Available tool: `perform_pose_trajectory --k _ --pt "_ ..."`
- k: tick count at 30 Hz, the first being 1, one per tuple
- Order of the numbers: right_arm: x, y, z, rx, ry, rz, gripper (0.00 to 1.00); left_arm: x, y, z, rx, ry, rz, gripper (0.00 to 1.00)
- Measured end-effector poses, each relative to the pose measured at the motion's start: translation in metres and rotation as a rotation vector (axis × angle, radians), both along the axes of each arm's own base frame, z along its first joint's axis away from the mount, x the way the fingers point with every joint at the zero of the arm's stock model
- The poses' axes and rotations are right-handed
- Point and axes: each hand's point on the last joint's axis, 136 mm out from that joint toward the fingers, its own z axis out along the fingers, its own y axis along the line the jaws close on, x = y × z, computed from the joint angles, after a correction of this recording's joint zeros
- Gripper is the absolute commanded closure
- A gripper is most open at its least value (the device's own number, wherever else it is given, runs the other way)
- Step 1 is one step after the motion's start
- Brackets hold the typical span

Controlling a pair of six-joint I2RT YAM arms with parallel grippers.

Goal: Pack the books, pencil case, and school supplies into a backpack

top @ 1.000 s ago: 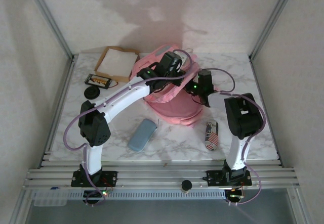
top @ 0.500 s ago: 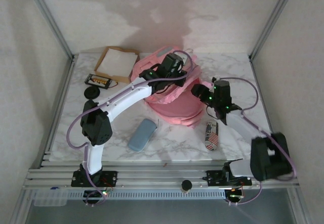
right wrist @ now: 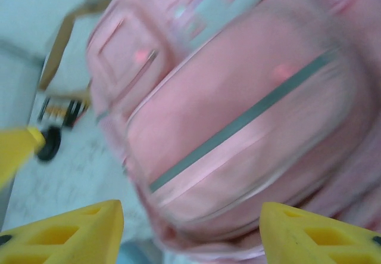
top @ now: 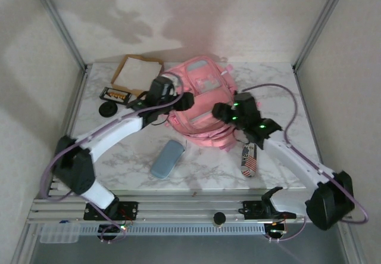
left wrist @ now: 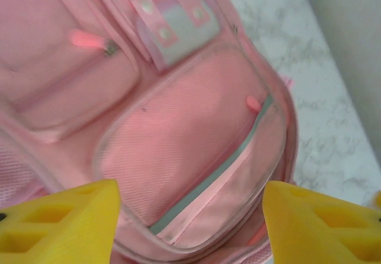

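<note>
- The left gripper has let go of the backpack (top: 202, 94) since half a second ago. The bag has gone from being held open to lying closed with its front pockets facing up.
- Left gripper (left wrist: 190, 189): spread wide, with nothing between its yellow fingers (left wrist: 59, 222). It hovers just above the lower front pocket, whose grey zip line looks closed.
- Right gripper (right wrist: 190, 207): also wide open and empty, aimed at the same pocket from the opposite side. That view is smeared, so I cannot tell whether it touches the fabric.
- With one gripper at each flank and the jaws open, the pair have let go of the backpack.
- The backpack sits at the middle of the desk (top: 208, 168), toward the rear.
- A blue pencil case (top: 168, 158) lies just in front of it to the left and a flag-printed tube (top: 248, 160) to the right. Both are outside the bag, so packing looks unfinished.
- A cardboard tray (top: 149, 59) sits at the rear left, apart from the work.
</note>
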Motion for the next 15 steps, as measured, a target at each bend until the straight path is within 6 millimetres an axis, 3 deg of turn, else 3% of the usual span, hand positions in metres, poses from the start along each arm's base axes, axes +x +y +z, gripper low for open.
perform_pose_trajectory --k 3,6,11,15 --pt "-0.024 0.054 -0.033 -0.041 0.089 0.112 0.37 -0.008 0.037 0.023 -0.063 -0.065 0.094 0.32" --pt "-0.047 0.09 -0.072 -0.09 0.174 0.184 0.36 -0.009 0.071 0.016 -0.079 -0.062 0.191 0.31" --pt "-0.051 0.11 -0.112 -0.11 0.237 0.191 0.36 -0.007 0.117 -0.029 -0.058 0.03 0.339 0.3" --pt "-0.034 0.104 -0.128 -0.117 0.234 0.151 0.36 -0.01 0.129 -0.049 -0.071 0.08 0.4 0.29"
